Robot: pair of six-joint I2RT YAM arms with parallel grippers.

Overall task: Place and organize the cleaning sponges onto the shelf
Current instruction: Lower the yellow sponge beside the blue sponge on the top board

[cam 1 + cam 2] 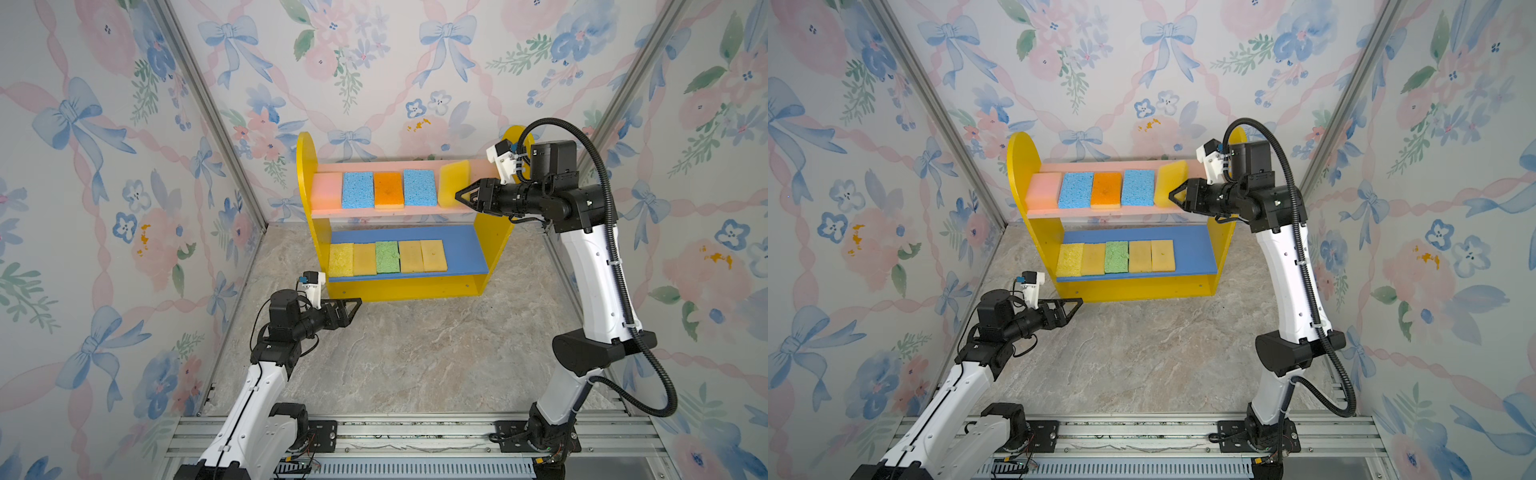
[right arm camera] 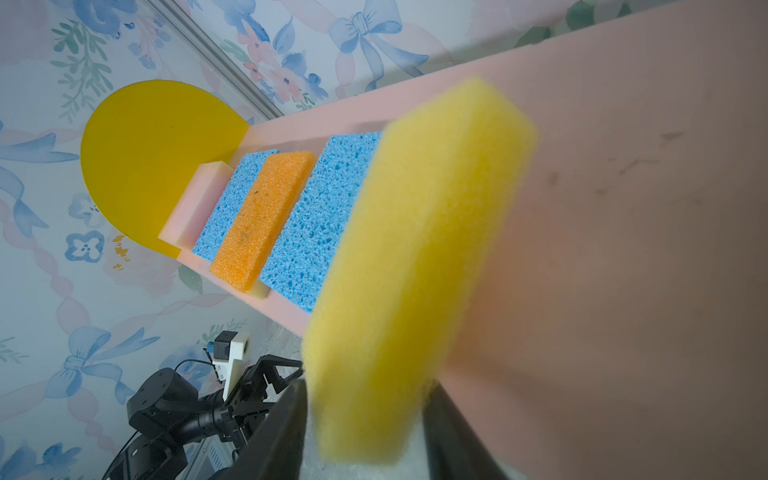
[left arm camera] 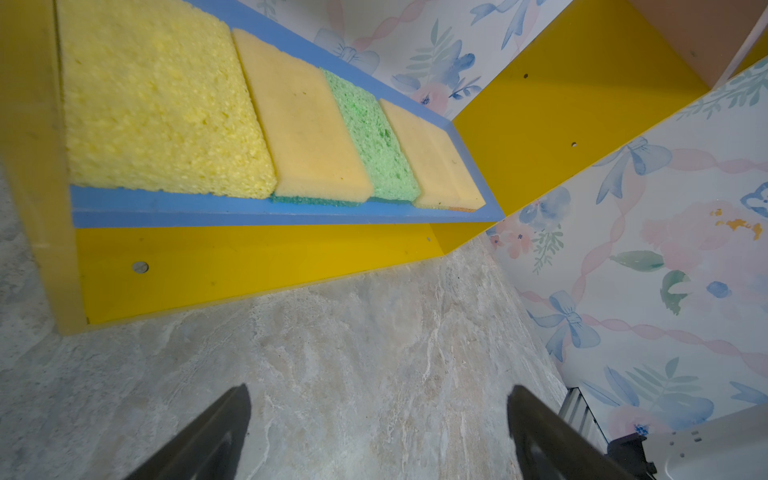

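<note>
The right gripper (image 1: 459, 196) has its jaws apart, one on each side of the near end of a yellow sponge (image 2: 415, 257). Whether they press on the foam cannot be told, and the sponge shows blurred in the right wrist view. The yellow sponge is tilted, not flat, over the right end of the pink upper board (image 1: 374, 212) of the shelf (image 1: 492, 249), just beside a blue sponge (image 1: 419, 187). Further left on that board, flat and side by side, lie an orange sponge (image 1: 388, 190), a second blue sponge (image 1: 357, 190) and a pink sponge (image 1: 327, 191), the last against the left side panel.

The left gripper (image 3: 379, 390) is released, jaws wide, with nothing between them. It hovers well above the marble-pattern table (image 1: 415, 353), near the shelf's front left corner and apart from it.

On the blue lower board (image 1: 461, 249), five sponges lie flat in a row. From the left they are:
- a porous yellow sponge (image 1: 340, 259)
- a tan-yellow sponge (image 1: 364, 259)
- a green sponge (image 1: 387, 257)
- a second tan-yellow sponge (image 1: 410, 257)
- a third tan-yellow sponge (image 1: 433, 255)
</note>
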